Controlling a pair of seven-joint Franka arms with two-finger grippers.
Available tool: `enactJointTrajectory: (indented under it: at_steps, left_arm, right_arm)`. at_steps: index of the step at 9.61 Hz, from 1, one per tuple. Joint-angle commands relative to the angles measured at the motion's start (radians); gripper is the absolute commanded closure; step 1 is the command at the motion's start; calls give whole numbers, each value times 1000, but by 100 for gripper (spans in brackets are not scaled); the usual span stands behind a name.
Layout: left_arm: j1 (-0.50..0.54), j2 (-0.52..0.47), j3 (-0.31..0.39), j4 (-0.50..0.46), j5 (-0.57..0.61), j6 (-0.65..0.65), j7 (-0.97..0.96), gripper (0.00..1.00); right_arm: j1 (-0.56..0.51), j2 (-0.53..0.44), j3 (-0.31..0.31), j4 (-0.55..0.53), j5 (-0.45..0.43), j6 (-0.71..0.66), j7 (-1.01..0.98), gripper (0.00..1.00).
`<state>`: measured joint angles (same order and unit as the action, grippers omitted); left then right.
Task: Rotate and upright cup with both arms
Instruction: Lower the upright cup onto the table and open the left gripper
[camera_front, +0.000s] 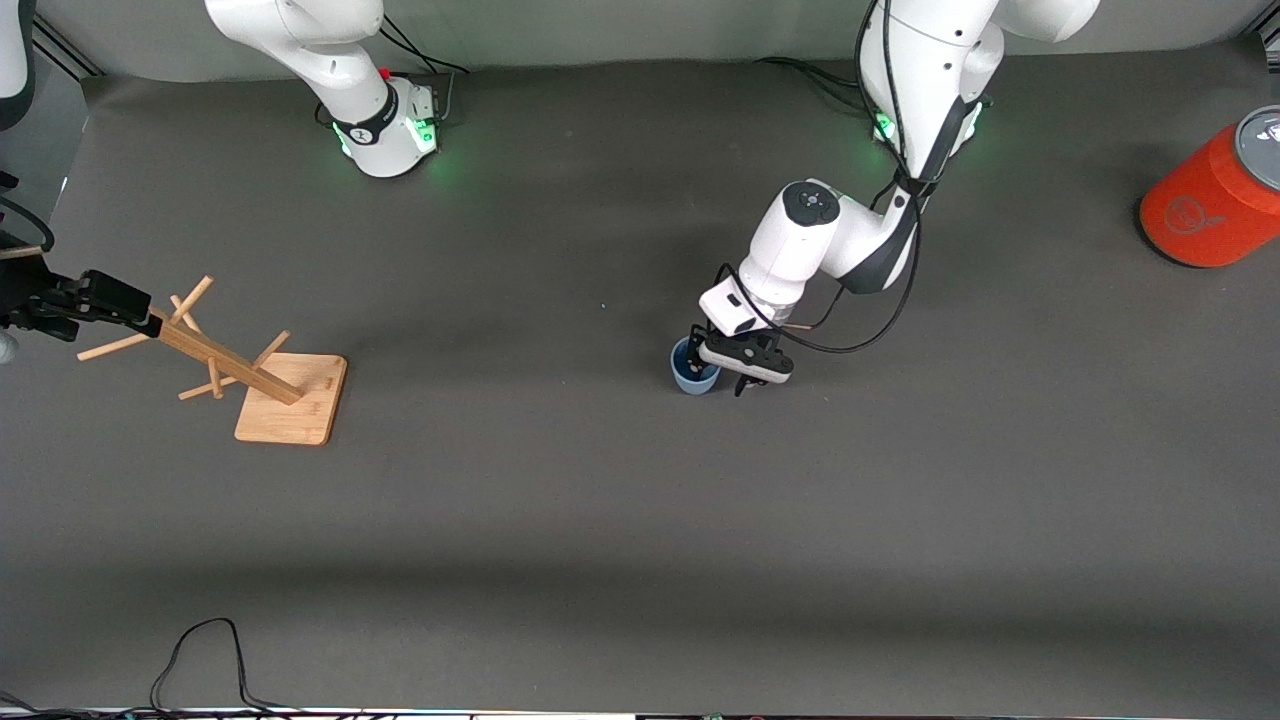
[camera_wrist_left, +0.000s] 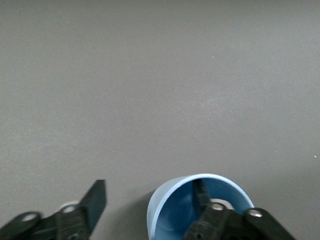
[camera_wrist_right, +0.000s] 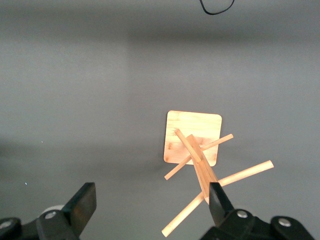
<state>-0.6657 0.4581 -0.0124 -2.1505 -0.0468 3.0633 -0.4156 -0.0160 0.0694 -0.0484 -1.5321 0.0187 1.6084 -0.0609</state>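
Note:
The small pale-blue cup (camera_front: 694, 374) is on the table near the middle, its mouth facing up and its darker blue inside showing. My left gripper (camera_front: 720, 368) is down at the cup and open. In the left wrist view, one of its fingers (camera_wrist_left: 201, 194) is inside the cup (camera_wrist_left: 172, 210) and the other is outside, apart from the wall. The left gripper (camera_wrist_left: 149, 199) is not closed on the wall. My right gripper (camera_front: 110, 300) is open and empty, up over the top of the wooden rack (camera_front: 250, 375) at the right arm's end of the table.
The rack's square base (camera_wrist_right: 194, 136) and pegs show below the right gripper (camera_wrist_right: 150, 202). A big orange cylinder with a grey top (camera_front: 1215, 195) lies at the left arm's end. A black cable (camera_front: 200, 650) loops at the table edge nearest the front camera.

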Motion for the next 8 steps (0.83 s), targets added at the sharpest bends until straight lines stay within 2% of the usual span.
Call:
enactJointTrajectory:
  at_steps: [1, 3, 6, 8]
  left_arm:
    - [-14, -44, 17, 18, -8, -111, -14, 0]
    - [-8, -85, 40, 146, -7, -400, -12, 0]
    - [32, -101, 90, 514, 10, -926, 5, 0]
    - [121, -105, 123, 712, 10, -1227, 93, 0]
  right_arm:
    - [-9, -2, 7, -6, -11, 8, -23, 0]
    - [-9, -2, 7, -6, -11, 8, -23, 0]
    - [-9, -2, 7, -6, -11, 8, -23, 0]
    - [-9, -2, 7, -5, -11, 8, -23, 0]
